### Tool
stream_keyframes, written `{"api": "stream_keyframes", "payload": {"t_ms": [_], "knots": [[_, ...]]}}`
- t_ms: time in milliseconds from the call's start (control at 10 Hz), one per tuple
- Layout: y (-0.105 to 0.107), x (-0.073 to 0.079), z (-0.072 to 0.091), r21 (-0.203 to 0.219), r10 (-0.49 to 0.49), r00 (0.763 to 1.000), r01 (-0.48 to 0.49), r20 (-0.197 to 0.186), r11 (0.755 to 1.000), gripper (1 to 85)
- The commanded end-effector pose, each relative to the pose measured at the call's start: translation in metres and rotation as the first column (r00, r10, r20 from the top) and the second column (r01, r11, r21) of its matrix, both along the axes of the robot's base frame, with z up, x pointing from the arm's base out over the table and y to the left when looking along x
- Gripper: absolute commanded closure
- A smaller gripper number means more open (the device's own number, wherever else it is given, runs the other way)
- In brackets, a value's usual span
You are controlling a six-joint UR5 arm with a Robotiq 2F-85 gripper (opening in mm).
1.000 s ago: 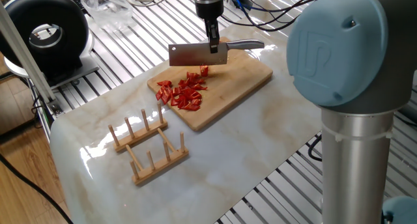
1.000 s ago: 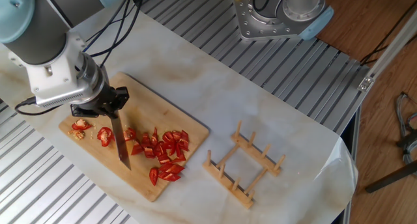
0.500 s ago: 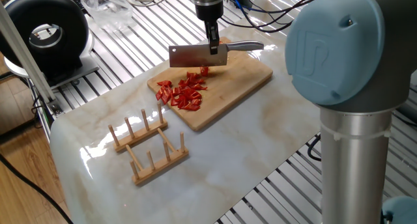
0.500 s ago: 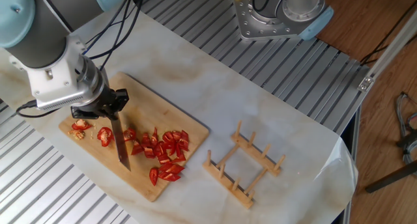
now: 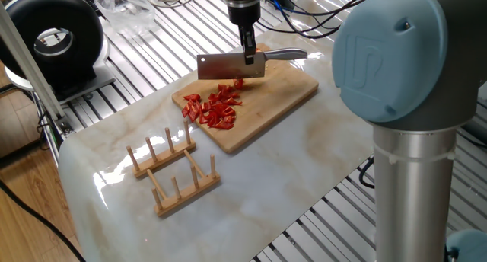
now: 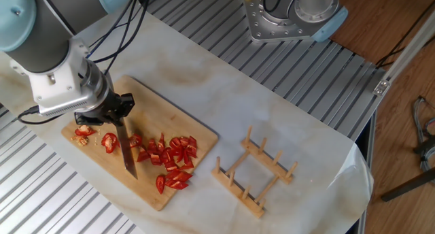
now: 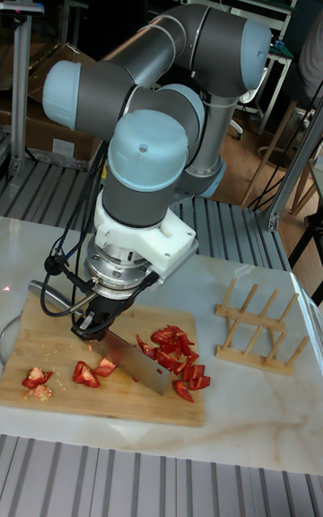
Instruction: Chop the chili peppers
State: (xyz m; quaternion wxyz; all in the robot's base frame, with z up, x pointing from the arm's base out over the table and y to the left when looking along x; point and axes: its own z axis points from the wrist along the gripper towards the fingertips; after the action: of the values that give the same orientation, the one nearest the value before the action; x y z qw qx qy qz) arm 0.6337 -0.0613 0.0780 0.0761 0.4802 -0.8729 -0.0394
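Note:
The chili peppers [image 5: 215,107] lie as many small red bits on a wooden cutting board [image 5: 281,91]. My gripper [image 5: 249,53] is shut on the back edge of a cleaver [image 5: 230,66], whose blade is edge-down just above the board. In the other fixed view the gripper [image 6: 112,113] holds the cleaver [image 6: 127,156] between the main pile of peppers [image 6: 173,159] and a few pieces [image 6: 109,141] near the board's left end. The tall fixed view shows the cleaver [image 7: 135,362] slanting under the gripper [image 7: 97,324], with pepper bits [image 7: 175,351] to its right.
A wooden peg rack [image 5: 171,170] lies on the marble slab beside the board, also seen as the rack [image 6: 255,173]. A black round device [image 5: 53,37] stands at the far left. The arm's own base column [image 5: 418,163] fills the right foreground.

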Motion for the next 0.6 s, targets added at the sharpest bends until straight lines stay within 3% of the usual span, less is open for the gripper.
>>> {"api": "stream_keyframes", "payload": {"t_ms": [0, 500], "knots": [[0.0021, 0.0010, -0.0006, 0.014, 0.011, 1.000, -0.011, -0.002, 1.000, 84.3], [0.0026, 0.0050, -0.0093, 0.014, 0.021, 1.000, -0.021, -0.014, 1.000, 84.3]]}}
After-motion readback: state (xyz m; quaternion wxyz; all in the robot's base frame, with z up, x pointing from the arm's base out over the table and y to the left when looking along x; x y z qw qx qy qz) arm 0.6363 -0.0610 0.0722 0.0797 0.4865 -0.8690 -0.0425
